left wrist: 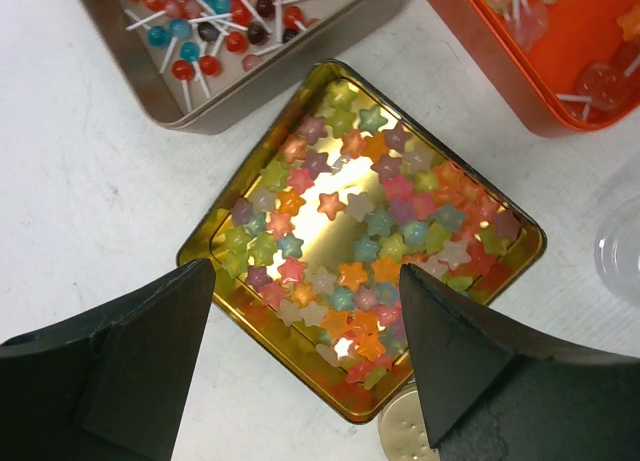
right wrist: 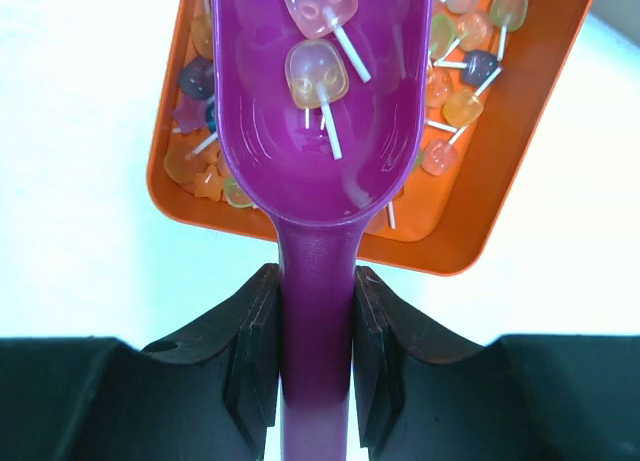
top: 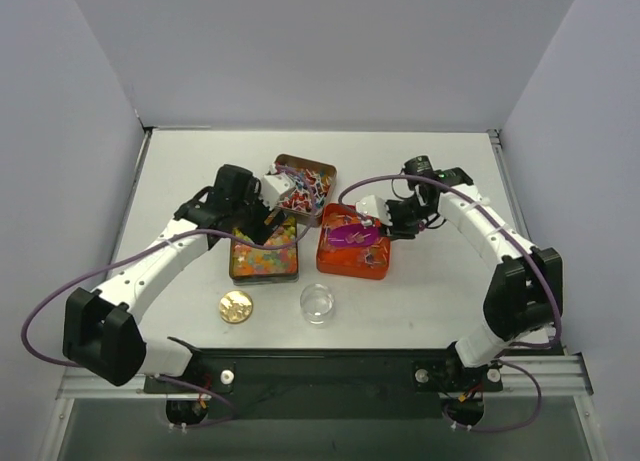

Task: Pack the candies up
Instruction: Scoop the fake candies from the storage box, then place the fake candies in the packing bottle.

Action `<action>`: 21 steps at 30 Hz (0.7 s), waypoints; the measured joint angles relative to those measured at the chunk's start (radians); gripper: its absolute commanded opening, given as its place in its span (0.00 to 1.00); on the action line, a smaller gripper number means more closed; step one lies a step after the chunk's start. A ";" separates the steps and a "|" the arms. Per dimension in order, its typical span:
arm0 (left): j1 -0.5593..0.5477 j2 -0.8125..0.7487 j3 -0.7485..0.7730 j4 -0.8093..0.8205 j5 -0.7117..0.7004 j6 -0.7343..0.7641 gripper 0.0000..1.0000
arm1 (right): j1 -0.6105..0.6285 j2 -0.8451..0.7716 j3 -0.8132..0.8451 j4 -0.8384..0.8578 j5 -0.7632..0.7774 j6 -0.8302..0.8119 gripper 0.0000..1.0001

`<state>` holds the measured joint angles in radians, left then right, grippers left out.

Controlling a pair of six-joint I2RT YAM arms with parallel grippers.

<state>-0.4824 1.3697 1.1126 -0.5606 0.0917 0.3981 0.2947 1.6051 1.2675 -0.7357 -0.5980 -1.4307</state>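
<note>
Star-shaped candies (left wrist: 375, 231) in several colours fill a gold tin (left wrist: 205, 253). My left gripper (left wrist: 305, 271) hangs open above its near edge with nothing between the fingers (left wrist: 130, 361). In the top view this gripper (top: 262, 224) is over the gold tin (top: 264, 274). My right gripper (right wrist: 317, 281) is shut on the handle of a purple scoop (right wrist: 320, 131). Two pale lollipop candies (right wrist: 318, 69) lie in the scoop bowl, which is held over an orange tin (right wrist: 505, 191) of more lollipops. The top view shows the scoop (top: 355, 233) above the orange tin (top: 350, 266).
A silver tin (top: 322, 166) of small red and blue lollipops sits behind the gold tin. A round gold lid (top: 236, 306) and a clear cup (top: 317, 303) stand near the front. In the left wrist view the lid (left wrist: 405, 436) lies just below the gold tin's corner.
</note>
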 measured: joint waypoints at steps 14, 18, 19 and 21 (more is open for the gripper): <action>0.275 -0.092 -0.105 0.147 -0.029 -0.397 0.88 | 0.335 -0.056 0.201 -0.259 0.317 0.069 0.00; 0.345 -0.126 -0.178 0.158 -0.031 -0.436 0.88 | 0.389 -0.017 0.289 -0.334 0.422 0.071 0.00; 0.354 -0.134 -0.194 0.158 -0.031 -0.439 0.88 | 0.403 -0.003 0.308 -0.346 0.447 0.073 0.00; 0.368 -0.149 -0.215 0.162 -0.027 -0.441 0.88 | 0.436 0.023 0.327 -0.360 0.491 0.081 0.00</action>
<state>-0.1146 1.2209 0.8974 -0.3988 0.0650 -0.0433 0.7307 1.6276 1.5948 -1.0962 -0.1066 -1.3495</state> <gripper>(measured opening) 0.879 0.286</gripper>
